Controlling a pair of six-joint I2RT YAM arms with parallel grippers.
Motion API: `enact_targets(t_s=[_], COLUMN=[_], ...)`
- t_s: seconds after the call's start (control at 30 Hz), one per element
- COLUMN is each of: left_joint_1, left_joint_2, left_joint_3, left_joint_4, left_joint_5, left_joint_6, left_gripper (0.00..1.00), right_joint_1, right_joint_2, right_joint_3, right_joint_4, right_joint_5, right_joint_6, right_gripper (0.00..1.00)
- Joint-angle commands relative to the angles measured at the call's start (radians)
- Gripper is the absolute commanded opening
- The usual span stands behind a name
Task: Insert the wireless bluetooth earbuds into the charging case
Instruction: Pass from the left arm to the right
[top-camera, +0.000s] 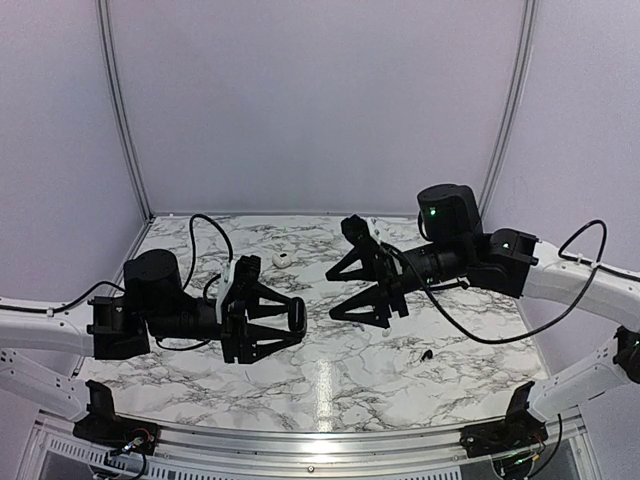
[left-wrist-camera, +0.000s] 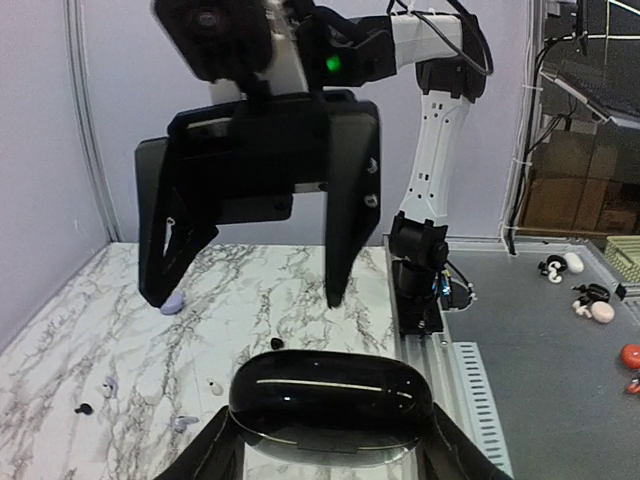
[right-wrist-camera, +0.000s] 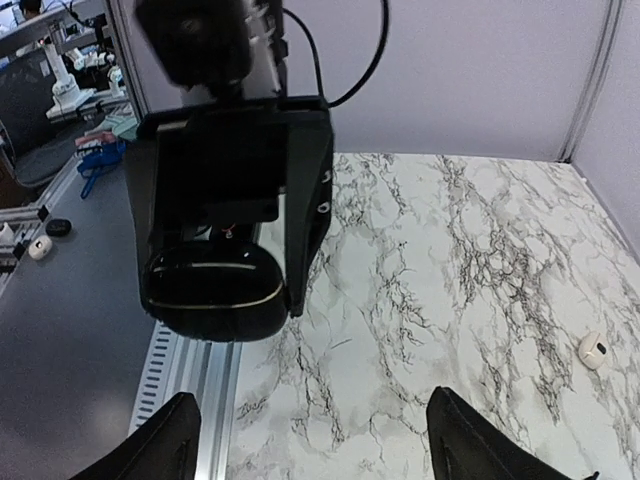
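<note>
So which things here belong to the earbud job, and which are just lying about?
Job in hand:
- black charging case, gripped in the left gripper
- right gripper, open and empty
- lilac earbud, black earbud and white earbud, loose on the marble table

Lying about:
- small oddments on the grey bench beside the table
- cardboard boxes behind it

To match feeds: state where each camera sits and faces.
Top external: above and behind the bases, looking down at the marble table; both arms show, left hand facing right hand.
Left wrist: on the left arm, facing the right hand; own fingers grip the black case.
Right wrist: on the right arm, facing the left hand; own fingers apart.
Shared: both wrist views show the case.
</note>
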Motion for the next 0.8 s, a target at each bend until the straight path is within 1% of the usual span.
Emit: enact_targets(t_s=[0.0, 0.07, 0.17, 0.27, 0.33, 0.43, 0.53, 0.63, 0.67, 0.77], left_joint_1=[0.068, 0.085, 0.092, 0.091, 0.091, 0.092, 0.090, 0.076, 0.067, 0.023], left_joint_2=[-0.018, 0.000, 0.041, 0.085, 0.106, 0.121, 0.140, 0.165, 0.172, 0.204], left_joint_3=[0.044, 0.053, 0.075, 0.089, 0.096, 0.108, 0.129, 0.148, 0.159, 0.227], left_joint_4=[-0.082, -0.095, -0.121, -0.137, -0.145, -0.166, -0.196, -0.237, -0.284, -0.482], left_joint_5=[0.259, 0.336, 0.462, 0.552, 0.589, 0.646, 0.692, 0.709, 0.706, 0.661], left_joint_6=[-0.201, -0.242, -0.288, -0.323, -0.331, -0.330, -0.324, -0.306, -0.283, -0.139], left_gripper=[0.35, 0.35, 0.35, 0.35, 0.33, 0.33, 0.34, 0.34, 0.34, 0.34], right_joint_1=[0.068, 0.087, 0.123, 0.200, 0.250, 0.300, 0.327, 0.348, 0.354, 0.371], right_joint_2=[-0.047, -0.069, -0.079, -0.069, -0.048, -0.024, -0.016, -0.007, -0.004, 0.009], right_joint_3=[0.038, 0.038, 0.050, 0.077, 0.101, 0.138, 0.153, 0.157, 0.155, 0.151], right_joint_4=[-0.090, -0.066, -0.070, -0.140, -0.192, -0.242, -0.257, -0.268, -0.271, -0.270], right_joint_5=[0.127, 0.113, 0.099, 0.159, 0.188, 0.198, 0.180, 0.163, 0.156, 0.145], right_joint_6=[-0.251, -0.280, -0.299, -0.346, -0.367, -0.373, -0.366, -0.356, -0.352, -0.347], right_gripper=[0.77, 0.75, 0.69, 0.65, 0.62, 0.58, 0.57, 0.55, 0.54, 0.53])
